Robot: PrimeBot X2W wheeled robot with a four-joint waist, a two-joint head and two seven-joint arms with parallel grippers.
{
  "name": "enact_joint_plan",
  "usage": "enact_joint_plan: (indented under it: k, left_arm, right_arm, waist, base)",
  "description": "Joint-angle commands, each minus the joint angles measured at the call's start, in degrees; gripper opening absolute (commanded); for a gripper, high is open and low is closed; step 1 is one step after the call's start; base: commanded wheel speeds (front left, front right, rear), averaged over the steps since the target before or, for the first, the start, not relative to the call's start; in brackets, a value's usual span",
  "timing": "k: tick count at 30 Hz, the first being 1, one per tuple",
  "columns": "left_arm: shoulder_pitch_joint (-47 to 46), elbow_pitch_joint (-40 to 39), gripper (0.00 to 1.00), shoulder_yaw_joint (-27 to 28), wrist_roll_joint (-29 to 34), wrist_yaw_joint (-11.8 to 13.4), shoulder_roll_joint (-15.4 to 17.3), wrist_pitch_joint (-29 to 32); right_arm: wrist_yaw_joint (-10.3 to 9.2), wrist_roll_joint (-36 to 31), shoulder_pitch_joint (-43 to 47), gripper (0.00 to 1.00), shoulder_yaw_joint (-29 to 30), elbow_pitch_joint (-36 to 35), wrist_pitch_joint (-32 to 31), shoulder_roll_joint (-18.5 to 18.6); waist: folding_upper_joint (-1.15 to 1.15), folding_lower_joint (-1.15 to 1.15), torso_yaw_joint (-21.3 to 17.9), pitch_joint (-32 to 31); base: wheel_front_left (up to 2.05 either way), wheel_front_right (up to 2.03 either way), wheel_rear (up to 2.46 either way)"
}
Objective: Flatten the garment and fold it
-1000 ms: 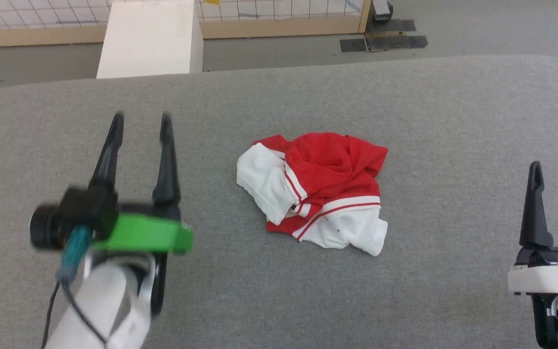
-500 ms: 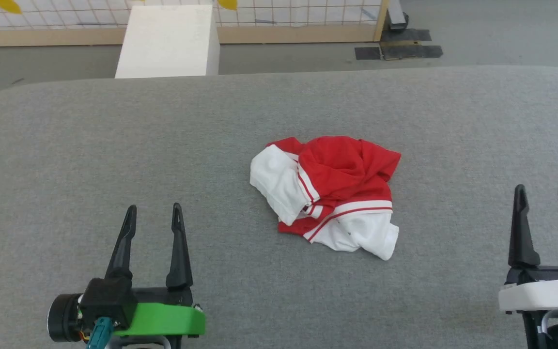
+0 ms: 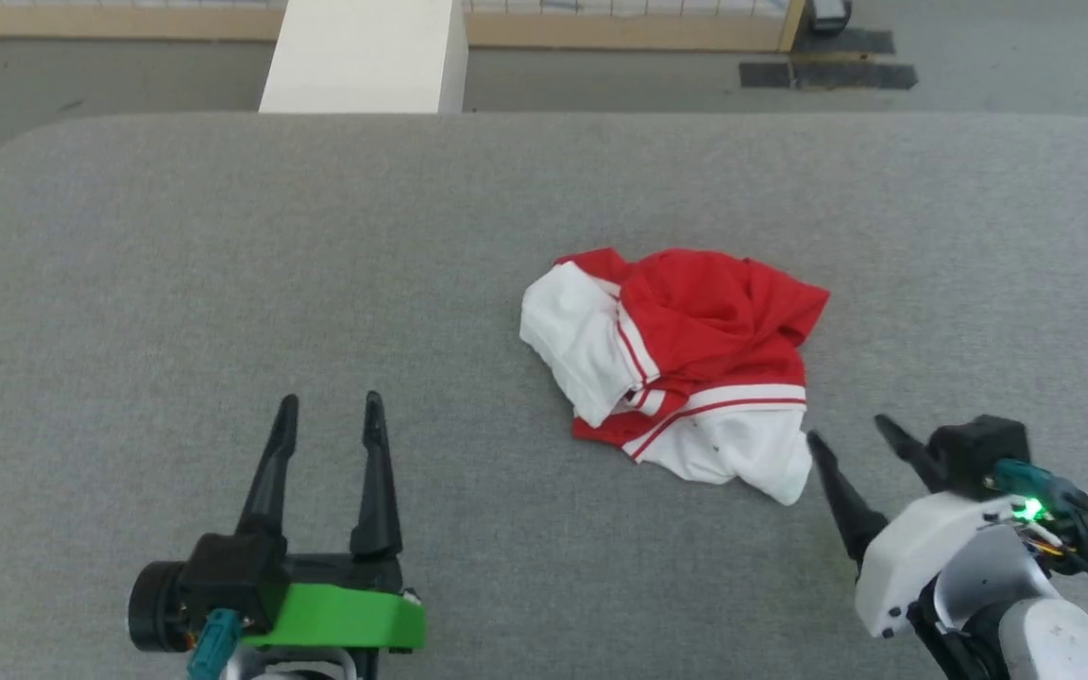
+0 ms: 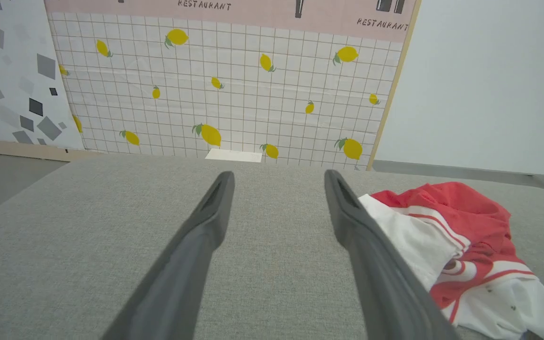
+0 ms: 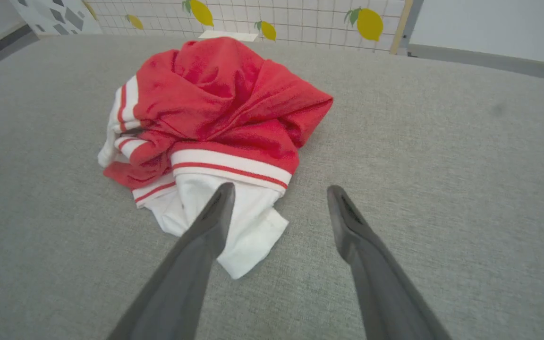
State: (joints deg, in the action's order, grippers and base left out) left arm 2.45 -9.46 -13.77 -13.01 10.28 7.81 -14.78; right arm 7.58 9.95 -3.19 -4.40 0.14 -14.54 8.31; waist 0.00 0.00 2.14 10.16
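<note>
1. One garment (image 3: 695, 359), red with white sleeves and red-and-white striped trim, lies crumpled in a heap on the grey padded surface (image 3: 223, 236) (one white sleeve bunches at the heap's left, another at its near side).
2. Two grippers sit on either side of the garment in the head view, both nearer the robot than the heap.
3. The right gripper (image 3: 846, 430) is just beside the garment's near white sleeve. Its fingers are spread apart with nothing between them and slant toward the heap.
4. In the right wrist view, the right gripper (image 5: 280, 188) aims at the garment (image 5: 225, 104). One finger overlaps the white sleeve's edge and the other stands over bare grey cloth beside the garment. Whether the first finger touches the sleeve cannot be told.
5. The left gripper (image 3: 331, 401) stands well apart from the garment, to the heap's left, with its fingers parted and empty.
6. In the left wrist view, the left gripper (image 4: 277, 174) points past the garment (image 4: 465, 236), which lies to the right of its fingers.
7. Beyond the garment, past the surface's far edge, stands a white block (image 3: 365, 57).
</note>
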Motion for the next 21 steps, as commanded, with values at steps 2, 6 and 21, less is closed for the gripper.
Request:
enact_joint_plan:
  k: [2, 6, 21]
  left_arm:
    - [-1.2, 0.9, 1.00, 0.1, 0.9, -1.3, -1.2, -0.2]
    - [-3.1, 2.8, 1.00, 0.3, 2.4, -3.6, -3.4, -0.2]
    - [-2.0, 4.6, 1.00, 3.1, 3.1, -4.9, -4.8, -0.2]
  right_arm:
    - [-0.09, 0.9, -2.3, 1.00, -1.3, 1.8, -3.4, 1.5]
    - [-0.09, 3.2, -5.8, 1.00, -6.8, 7.3, -8.6, 4.0]
    - [-0.09, 7.4, -8.6, 0.00, -2.3, 5.0, -9.2, 6.4]
  waist:
    - [0.00, 0.00, 2.0, 2.5]
    - [0.00, 0.00, 4.3, 4.9]
    - [0.00, 0.00, 3.5, 1.9]
  base:
    - [0.00, 0.00, 0.00]
    - [0.00, 0.00, 0.00]
    - [0.00, 0.00, 0.00]
